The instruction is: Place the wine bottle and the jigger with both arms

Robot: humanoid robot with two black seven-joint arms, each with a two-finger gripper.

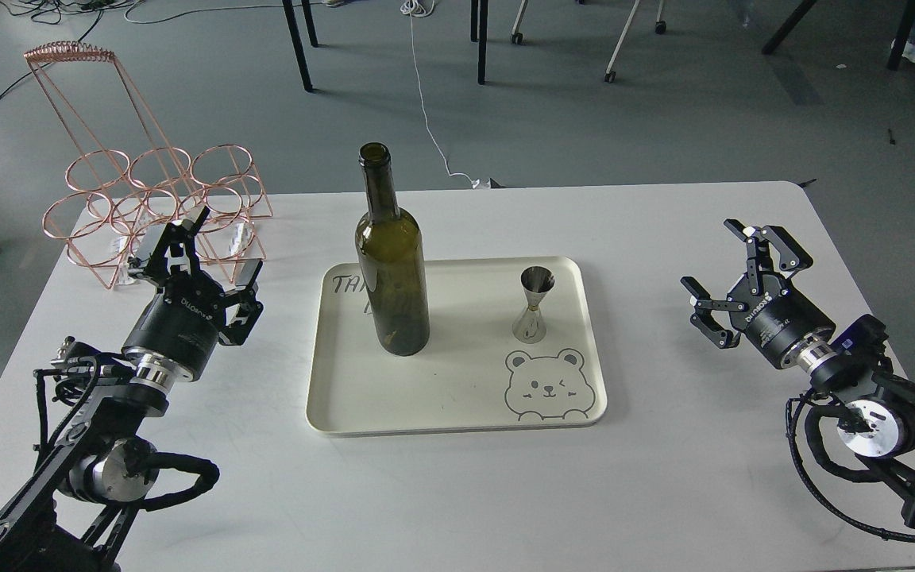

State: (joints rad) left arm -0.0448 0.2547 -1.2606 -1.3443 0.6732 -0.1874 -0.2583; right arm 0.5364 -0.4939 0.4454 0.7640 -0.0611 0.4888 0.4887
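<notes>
The dark olive-green wine bottle stands upright on the left part of a cream tray. The small silver jigger stands upright on the tray's right part, above a printed bear face. My left gripper hovers over the table left of the tray, fingers spread open and empty. To the right of the tray my right gripper is also open and holds nothing. Both grippers are well apart from the bottle and the jigger.
A copper wire bottle rack stands at the table's back left corner, just behind my left gripper. The white table ends close behind the tray. Chair and table legs stand on the grey floor beyond.
</notes>
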